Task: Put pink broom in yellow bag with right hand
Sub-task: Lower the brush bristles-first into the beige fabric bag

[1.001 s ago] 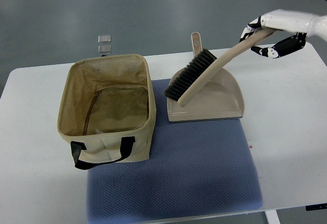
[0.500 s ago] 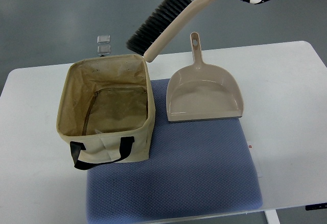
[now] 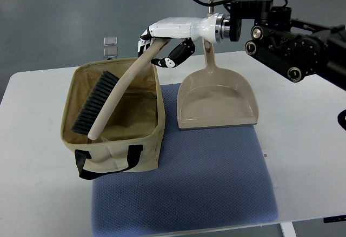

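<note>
A white worktop (image 3: 308, 118) carries a textured blue mat (image 3: 205, 177). On it stands a soft, boxy beige fabric bag (image 3: 116, 150) with black straps, beside a smooth plastic dustpan (image 3: 216, 99). The right hand (image 3: 162, 45) grips the curved broom (image 3: 111, 99) by its handle; the dark bristle head points down-left above the bag. No writing is legible.

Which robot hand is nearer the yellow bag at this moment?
Right. The right robot hand hangs just past the yellow bag's far right corner, gripping the pink broom whose brush end is above it. The left one is out of view.
</note>
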Controlling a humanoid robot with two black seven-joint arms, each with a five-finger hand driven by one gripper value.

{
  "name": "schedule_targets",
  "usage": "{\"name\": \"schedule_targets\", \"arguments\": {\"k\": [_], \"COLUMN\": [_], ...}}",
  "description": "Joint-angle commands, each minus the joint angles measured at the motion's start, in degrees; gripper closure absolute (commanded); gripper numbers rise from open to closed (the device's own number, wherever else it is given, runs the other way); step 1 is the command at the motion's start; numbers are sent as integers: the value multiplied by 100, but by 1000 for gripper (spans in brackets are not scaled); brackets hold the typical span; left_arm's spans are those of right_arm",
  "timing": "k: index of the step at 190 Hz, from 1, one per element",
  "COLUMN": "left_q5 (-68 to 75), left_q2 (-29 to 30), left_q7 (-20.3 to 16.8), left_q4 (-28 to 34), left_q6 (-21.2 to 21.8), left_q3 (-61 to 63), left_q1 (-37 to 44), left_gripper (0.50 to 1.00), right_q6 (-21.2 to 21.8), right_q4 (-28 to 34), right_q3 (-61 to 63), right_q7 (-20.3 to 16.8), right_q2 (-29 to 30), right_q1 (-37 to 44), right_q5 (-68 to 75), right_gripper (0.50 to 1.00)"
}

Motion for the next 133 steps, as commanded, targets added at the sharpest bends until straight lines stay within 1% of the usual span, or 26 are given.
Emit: {"name": "schedule_targets", "arguments": {"k": [1,32,55,65,70,71,72,73,74,77,78,88,93,94,95,97,115,133], "left_q5": [0,0,0,0,0,0,0,0,0,0,0,0,0,0,0,0,0,0], "left_q2": [0,0,0,0,0,0,0,0,0,0,0,0,0,0,0,0,0,0], "left_q7": [0,0,0,0,0,0,0,0,0,0,0,0,0,0,0,0,0,0], "left_q4": [0,0,0,0,0,0,0,0,0,0,0,0,0,0,0,0,0,0], "left_q6": [1,1,1,-8,1,1,1,1,1,1,1,1,1,1,1,1,1,1], "left_q3": [0,0,0,0,0,0,0,0,0,0,0,0,0,0,0,0,0,0], "left_q1": [0,0,0,0,0,0,0,0,0,0,0,0,0,0,0,0,0,0], "left_gripper": [500,500,500,500,500,500,500,500,500,500,500,500,500,500,500,500,500,500], "right_q6": [-188,-592,-716,-751,-768,-768,-777,-777,-786,-803,-821,-874,-900,-900,-909,-909,-918,-909], "right_q4": [-213,-309,-309,-309,-309,-309,-309,-309,-309,-309,-309,-309,-309,-309,-309,-309,-309,-309], "right_q3": [-270,-649,-745,-745,-737,-737,-737,-737,-737,-737,-737,-737,-737,-737,-728,-728,-701,-657], "right_q7": [-26,-316,-369,-369,-369,-369,-369,-369,-369,-360,-360,-360,-360,-360,-360,-360,-360,-351], "right_q2": [345,697,776,802,820,820,820,820,820,829,820,820,820,820,811,811,802,785], "right_q1": [-45,-168,-291,-326,-335,-335,-344,-344,-344,-353,-353,-361,-353,-353,-361,-353,-353,-335], "right_q5": [-27,-27,-27,-27,-27,-27,-27,-27,-27,-27,-27,-18,-18,-18,-9,-9,0,35], "right_gripper": [967,963,944,914,883,883,871,871,855,842,830,805,769,769,752,742,736,720]}}
